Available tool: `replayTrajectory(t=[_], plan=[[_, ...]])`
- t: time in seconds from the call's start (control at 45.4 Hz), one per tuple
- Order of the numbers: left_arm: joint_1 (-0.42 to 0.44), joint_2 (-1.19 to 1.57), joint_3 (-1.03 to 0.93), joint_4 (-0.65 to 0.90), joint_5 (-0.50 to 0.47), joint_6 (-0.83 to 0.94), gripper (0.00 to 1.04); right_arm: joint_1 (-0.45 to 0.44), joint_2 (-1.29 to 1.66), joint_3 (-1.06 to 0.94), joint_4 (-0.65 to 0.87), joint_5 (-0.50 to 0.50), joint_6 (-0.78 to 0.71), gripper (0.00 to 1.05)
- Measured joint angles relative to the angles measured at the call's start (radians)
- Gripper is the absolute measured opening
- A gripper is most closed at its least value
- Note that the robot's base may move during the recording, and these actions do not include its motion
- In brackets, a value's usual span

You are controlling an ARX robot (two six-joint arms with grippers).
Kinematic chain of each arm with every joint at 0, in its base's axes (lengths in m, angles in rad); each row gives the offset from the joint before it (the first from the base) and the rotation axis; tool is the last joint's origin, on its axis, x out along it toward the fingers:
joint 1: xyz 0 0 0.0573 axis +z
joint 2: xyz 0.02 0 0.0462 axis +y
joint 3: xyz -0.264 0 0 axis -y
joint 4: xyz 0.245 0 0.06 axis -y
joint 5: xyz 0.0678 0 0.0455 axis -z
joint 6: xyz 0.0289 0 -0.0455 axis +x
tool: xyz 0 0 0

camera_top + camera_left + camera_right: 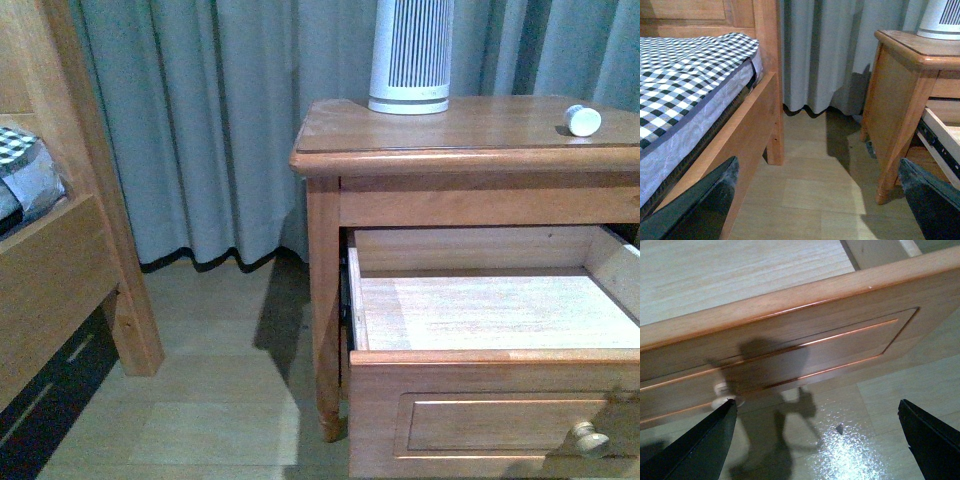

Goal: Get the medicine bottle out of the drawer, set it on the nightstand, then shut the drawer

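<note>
medicine bottle (582, 120) lies on the nightstand (470, 135) top, far right; drawer (490, 400) stands open and bare, so only closing remains; right hand (815, 440) open before its front, left hand (817, 200) open.

Drawer (500, 310) cut off at the front view's right and bottom edges, far right wall barely showing. Knob (590, 438) whole, close to the bottom edge. Slatted device (411, 55) lost its top past the upper edge. Medicine bottle (582, 120) too small for any mark to be read. Nightstand (900, 90) chopped by the left wrist view's right edge. Neither arm seen from the front.
</note>
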Motion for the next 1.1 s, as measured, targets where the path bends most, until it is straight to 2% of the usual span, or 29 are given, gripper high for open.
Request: replayTrajectory(t=[0.132, 0.264, 0.572, 0.749, 1.101], plan=[[0.0, 0.0, 0.0, 0.0, 0.0, 0.0, 0.98, -0.039, 0.198, 0.103, 0.114, 0.015, -0.052, 0.98], [0.0, 0.0, 0.0, 0.0, 0.0, 0.0, 0.98, -0.076, 0.343, 0.248, 0.136, 0.038, -0.095, 0.98], [0.0, 0.0, 0.0, 0.0, 0.0, 0.0, 0.98, -0.125, 0.623, 0.686, 0.116, 0.088, -0.248, 0.98], [0.0, 0.0, 0.0, 0.0, 0.0, 0.0, 0.98, -0.148, 0.726, 0.929, 0.011, 0.1, -0.291, 0.98], [0.0, 0.0, 0.0, 0.0, 0.0, 0.0, 0.98, -0.16, 0.784, 1.002, -0.068, 0.111, -0.314, 0.98]])
